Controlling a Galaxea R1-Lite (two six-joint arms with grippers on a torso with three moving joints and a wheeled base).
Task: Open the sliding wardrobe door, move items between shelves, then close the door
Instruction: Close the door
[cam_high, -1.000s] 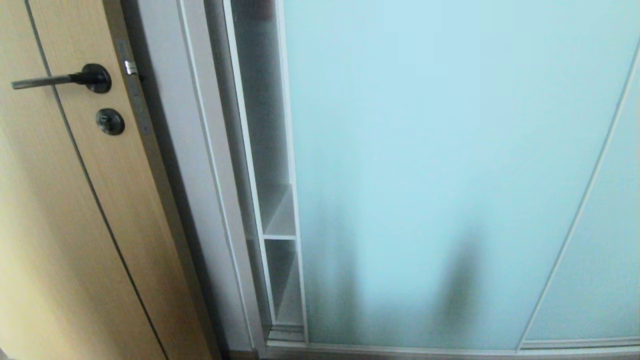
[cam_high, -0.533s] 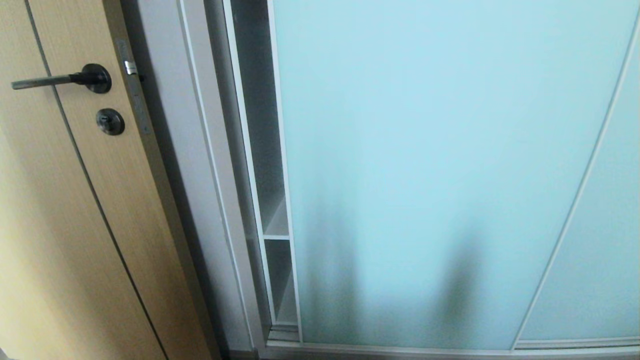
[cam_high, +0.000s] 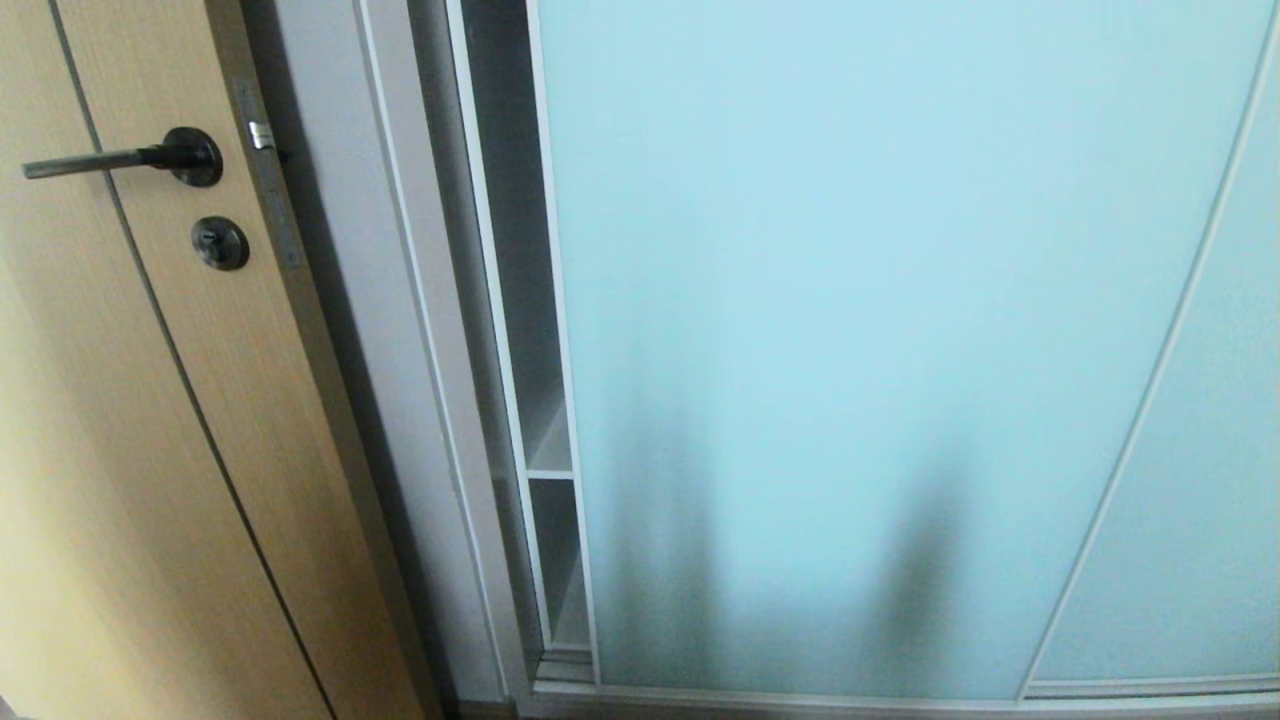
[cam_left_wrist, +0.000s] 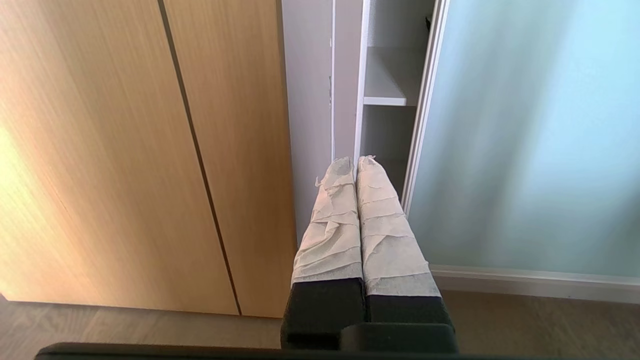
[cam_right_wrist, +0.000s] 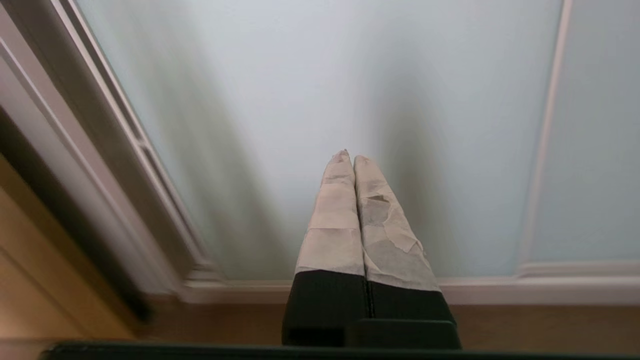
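In the head view the tall frosted pale aqua glass sliding wardrobe door (cam_high: 850, 350) fills centre and right, leaving a narrow gap at centre-left showing a plain white laminate shelf (cam_high: 551, 470), while the left wrist view shows the tape-wrapped left gripper (cam_left_wrist: 357, 161) pressed together empty at lower centre, and the right wrist view shows the right gripper (cam_right_wrist: 348, 157) likewise closed, holding nothing.

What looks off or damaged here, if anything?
Two things. The sliding wardrobe door stands short of the frame, leaving a narrow gap onto the shelves. The tape wrapping on the right gripper is torn and peeling. Nothing spilled.
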